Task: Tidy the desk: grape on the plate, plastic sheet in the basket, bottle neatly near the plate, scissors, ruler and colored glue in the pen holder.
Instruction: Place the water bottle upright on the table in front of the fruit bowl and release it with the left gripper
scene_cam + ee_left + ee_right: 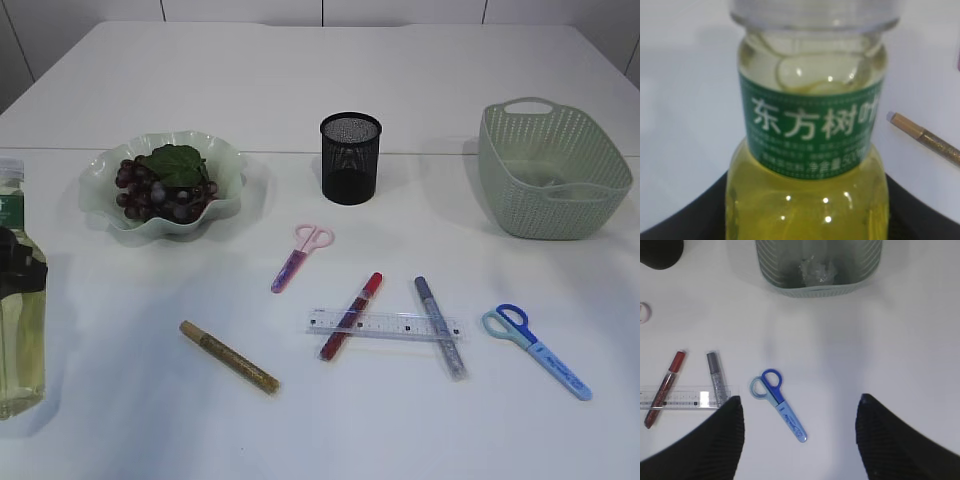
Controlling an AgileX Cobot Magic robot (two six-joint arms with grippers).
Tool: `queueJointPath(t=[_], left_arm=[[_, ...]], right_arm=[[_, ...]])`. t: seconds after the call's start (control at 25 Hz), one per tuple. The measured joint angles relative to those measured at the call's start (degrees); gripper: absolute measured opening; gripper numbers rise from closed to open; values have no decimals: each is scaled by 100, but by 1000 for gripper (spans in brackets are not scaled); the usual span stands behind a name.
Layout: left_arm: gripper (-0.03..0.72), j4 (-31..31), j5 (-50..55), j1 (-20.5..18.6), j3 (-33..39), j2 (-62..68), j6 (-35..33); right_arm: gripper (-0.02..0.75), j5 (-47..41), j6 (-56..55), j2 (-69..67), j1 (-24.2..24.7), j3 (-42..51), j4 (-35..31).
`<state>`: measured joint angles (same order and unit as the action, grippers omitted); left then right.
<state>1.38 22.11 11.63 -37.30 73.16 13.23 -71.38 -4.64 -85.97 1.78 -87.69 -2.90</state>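
The bottle (18,330) of yellow liquid with a green label stands upright at the far left, and my left gripper (18,262) is shut around its middle; its black fingers flank the bottle (810,150) in the left wrist view. Grapes (160,190) lie on the wavy green plate (225,160). A crumpled plastic sheet (816,269) lies inside the basket (815,287). My right gripper (800,410) hangs open above the table, over the blue scissors (782,407). The clear ruler (385,325) lies across the red glue (351,315) and silver glue (440,327).
The black mesh pen holder (350,158) stands at the centre back and the green basket (555,170) at the right. Pink scissors (300,257) lie in front of the holder. A gold glue pen (228,357) lies to the front left.
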Motion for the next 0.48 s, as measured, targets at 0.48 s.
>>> queueJointPath(t=[0.48], left_arm=[[435,279,-1451,0,13,-3,0]], right_arm=[[542,-12,7,342,0,24,91]])
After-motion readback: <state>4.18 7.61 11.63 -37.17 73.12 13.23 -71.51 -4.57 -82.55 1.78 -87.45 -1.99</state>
